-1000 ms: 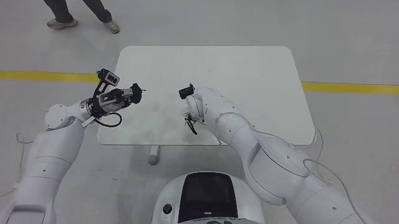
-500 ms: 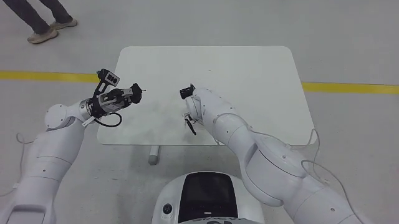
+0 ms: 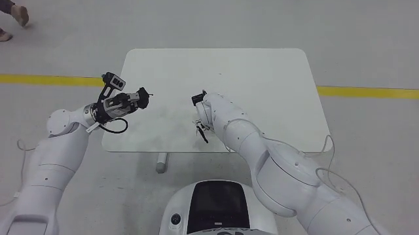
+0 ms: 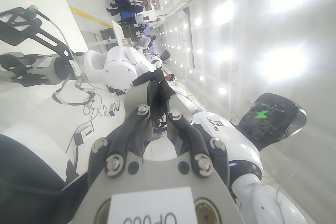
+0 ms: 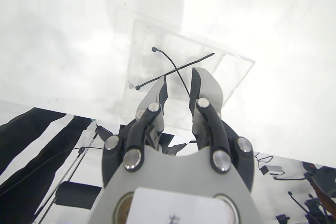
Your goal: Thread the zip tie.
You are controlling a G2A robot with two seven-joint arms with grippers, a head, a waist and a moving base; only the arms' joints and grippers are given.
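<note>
The right gripper (image 5: 178, 86) hangs released, jaws spread, just above two black zip ties (image 5: 175, 69). They lie crossed in a clear tray (image 5: 240, 57) on the table (image 3: 262, 78). One tie's tail runs in between the fingertips, and the crossing sits just ahead of them. Since a second ago the right wrist has turned slightly, with the gripper staying over the same spot. The left gripper (image 4: 157, 83), well off to the side and raised, has not moved. It looks clenched, perhaps on something dark at its tips.
</note>
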